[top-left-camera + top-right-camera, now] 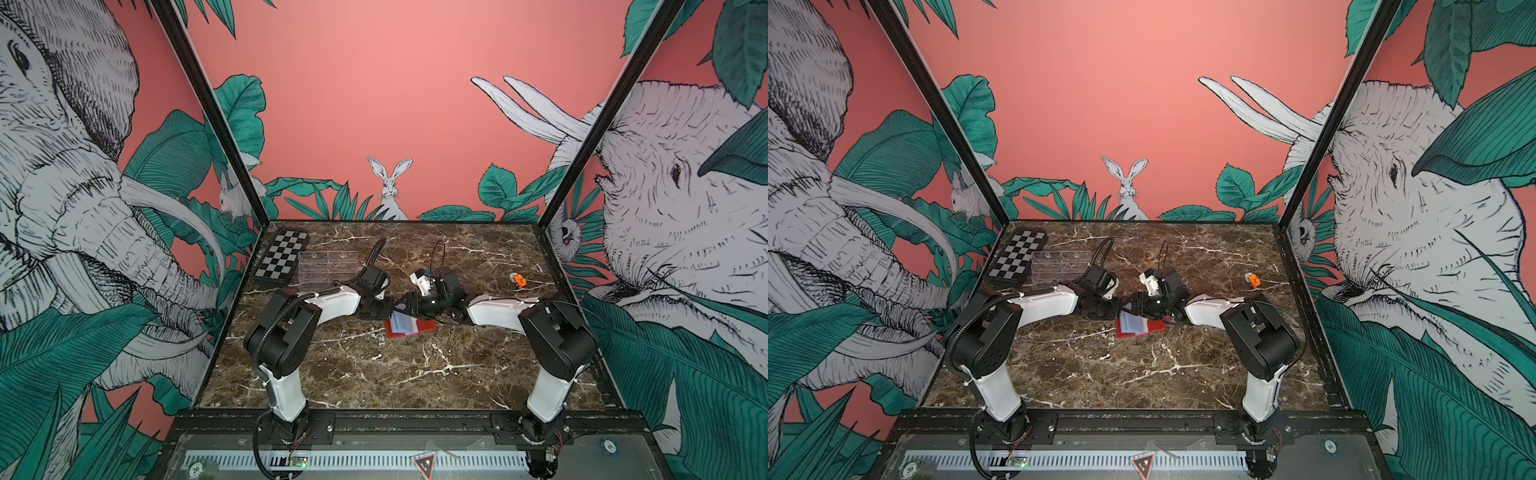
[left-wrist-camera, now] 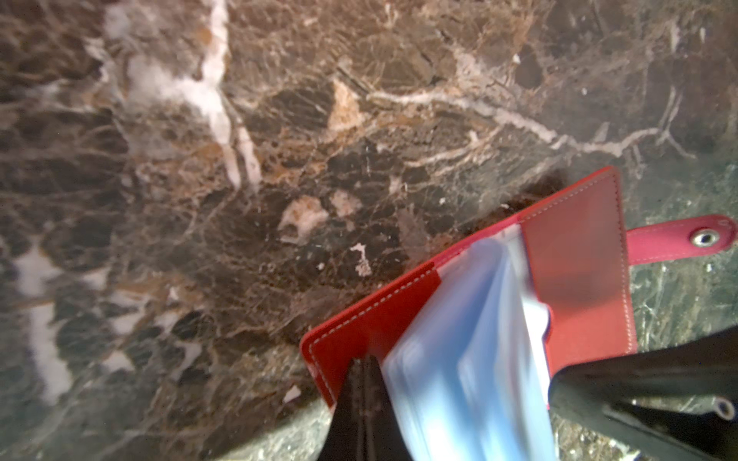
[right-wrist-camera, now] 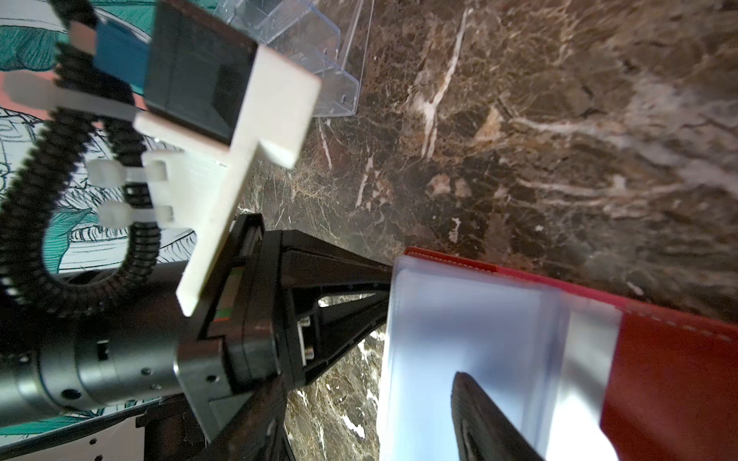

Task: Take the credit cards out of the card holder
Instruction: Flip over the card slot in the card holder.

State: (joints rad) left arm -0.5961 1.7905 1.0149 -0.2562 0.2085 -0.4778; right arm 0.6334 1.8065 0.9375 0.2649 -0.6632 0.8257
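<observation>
Card holder lies open mid-worktop, its sleeves fanned up. The credit cards are not clearly visible, presumably still inside. Left hand, pressed together, bears on the cover's edge. Right hand is spread, one finger over the sleeves. Risk: pinching sleeve instead of card would drag the thinly pinned holder. Acrylic rack stands beyond, uninvolved.

Red card holder lying open mid-way across the marble tabletop, pale blue-clear sleeves fanned upward, pinkish snap tab sticking out, credit cards not clearly visible.
</observation>
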